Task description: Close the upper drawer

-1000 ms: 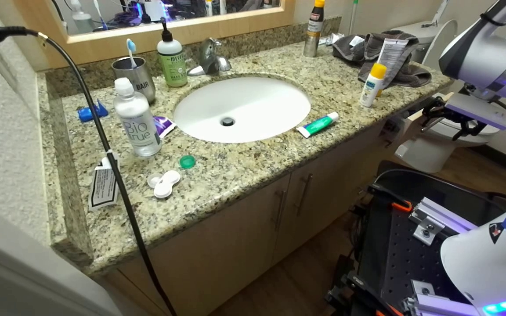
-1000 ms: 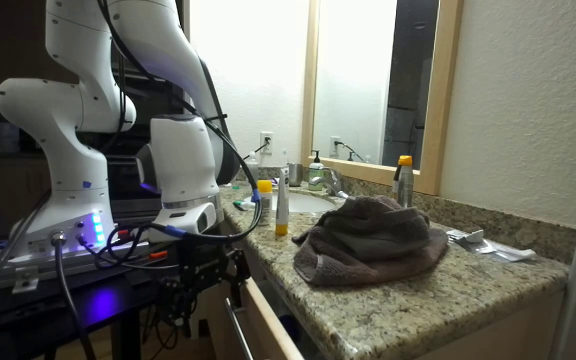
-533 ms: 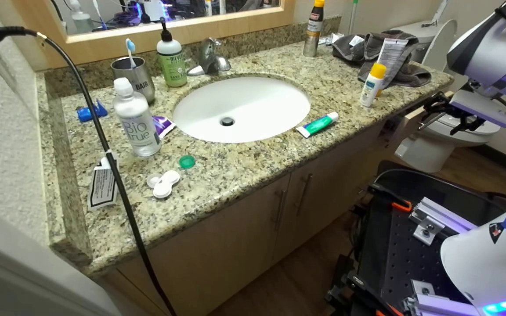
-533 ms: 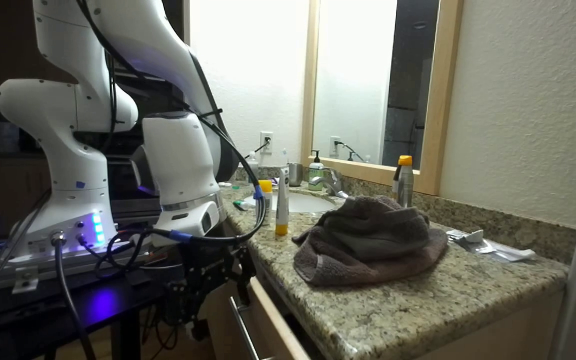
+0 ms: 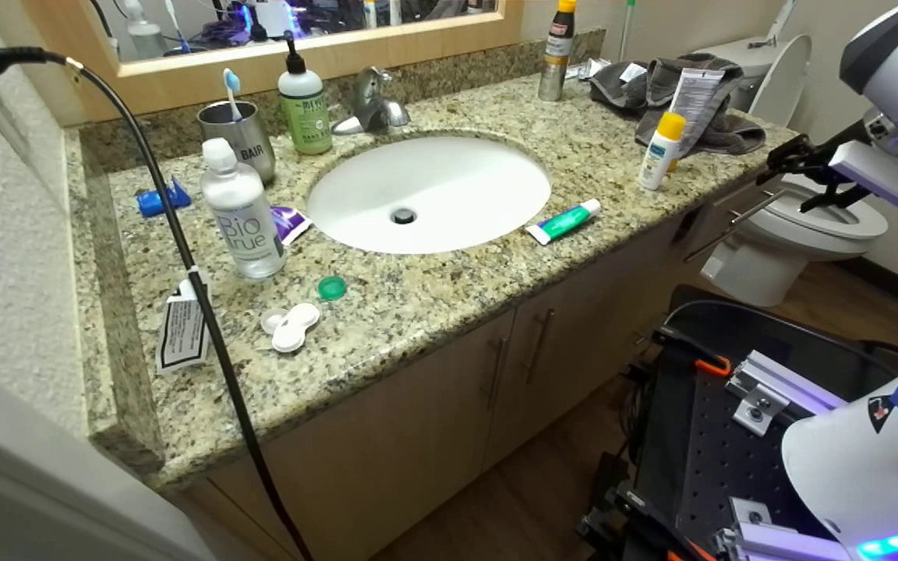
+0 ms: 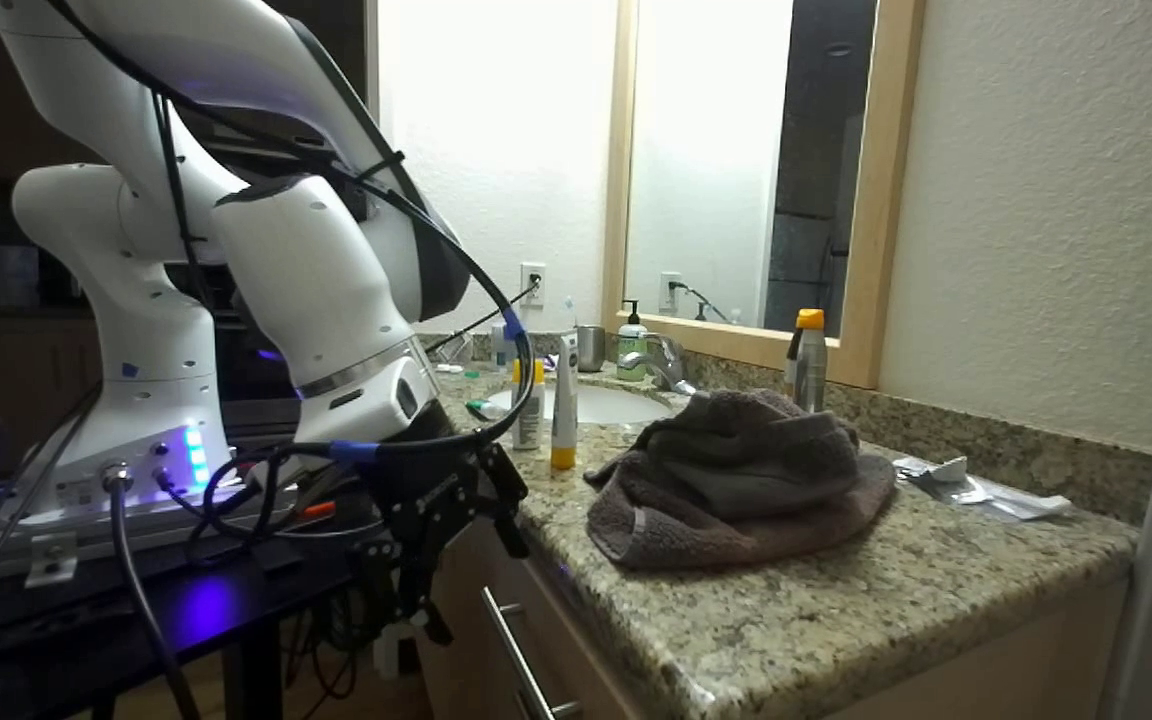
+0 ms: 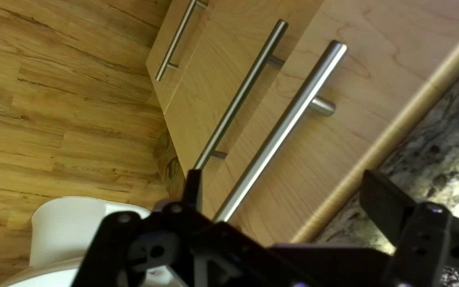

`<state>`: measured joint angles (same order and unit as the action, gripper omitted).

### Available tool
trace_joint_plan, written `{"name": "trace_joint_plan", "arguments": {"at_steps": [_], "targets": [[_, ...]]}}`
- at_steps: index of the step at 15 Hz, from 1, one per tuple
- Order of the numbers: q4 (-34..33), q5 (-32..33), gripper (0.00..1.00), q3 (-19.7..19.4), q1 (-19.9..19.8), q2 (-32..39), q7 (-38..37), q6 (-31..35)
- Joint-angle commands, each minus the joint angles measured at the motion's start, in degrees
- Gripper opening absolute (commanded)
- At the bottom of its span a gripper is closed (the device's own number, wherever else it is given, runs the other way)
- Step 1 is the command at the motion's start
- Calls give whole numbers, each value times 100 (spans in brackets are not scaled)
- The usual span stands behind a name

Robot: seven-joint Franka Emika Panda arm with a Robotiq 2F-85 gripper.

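Speckled granite makes up the worktop (image 5: 449, 292) in this bathroom, below a wood-framed mirror (image 5: 324, 64). From the left in an exterior view, I see a crumpled blue item (image 5: 153, 203), then a black cord (image 5: 220, 343) hanging across the foreground. Past it stands a steel cup (image 5: 254, 149) with a toothbrush (image 5: 231, 89) in it, and in front of the cup a clear Bio True bottle (image 5: 246, 226). A white lens case (image 5: 295, 327) lies nearer the front edge, a green cap (image 5: 332, 287) near it. Next come a green soap pump (image 5: 309, 117), the faucet (image 5: 375, 109), the white sink (image 5: 433, 171) and a toothpaste tube (image 5: 566, 222) lying on its side. A spray can (image 5: 555, 62) stands farther back; a yellow-capped white bottle (image 5: 658, 160) and a taller tube (image 5: 694, 97) on its cap stand by a rumpled grey towel (image 5: 737, 132).

Right of these, under the worktop's edge, is the upper drawer (image 7: 345, 131). Its light wood front, with a long steel handle (image 7: 281, 130), sits a little out from the cabinet (image 5: 426, 421), a dark gap showing at its side. My end effector (image 7: 280, 183) is at that front with its fingers (image 7: 385, 203) spread well apart, one near the worktop's edge and one lower, before the panel. Whether either touches the wood I cannot tell. Beyond my fingers is a white toilet (image 5: 804, 248).
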<state>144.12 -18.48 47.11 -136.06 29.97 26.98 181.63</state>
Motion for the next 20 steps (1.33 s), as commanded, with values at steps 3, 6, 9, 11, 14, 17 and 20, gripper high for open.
{"name": "trace_joint_plan", "arguments": {"at_steps": [3, 6, 9, 11, 14, 17, 20], "targets": [[781, 1910, 100, 297, -1275, -756, -159, -453], [939, 2370, 100, -28, -1116, -1210, -236, -788], [1125, 2579, 100, -546, -559, -1635, -356, -902], [1276, 2793, 100, -1193, 199, -1985, -806, -760], [1463, 3069, 100, -2245, 1474, -2253, -2071, -299], [1305, 3477, 100, -3543, 2893, -2405, -3444, -302], [1175, 2776, 100, -4253, 3794, -2278, -2911, -397]]}}
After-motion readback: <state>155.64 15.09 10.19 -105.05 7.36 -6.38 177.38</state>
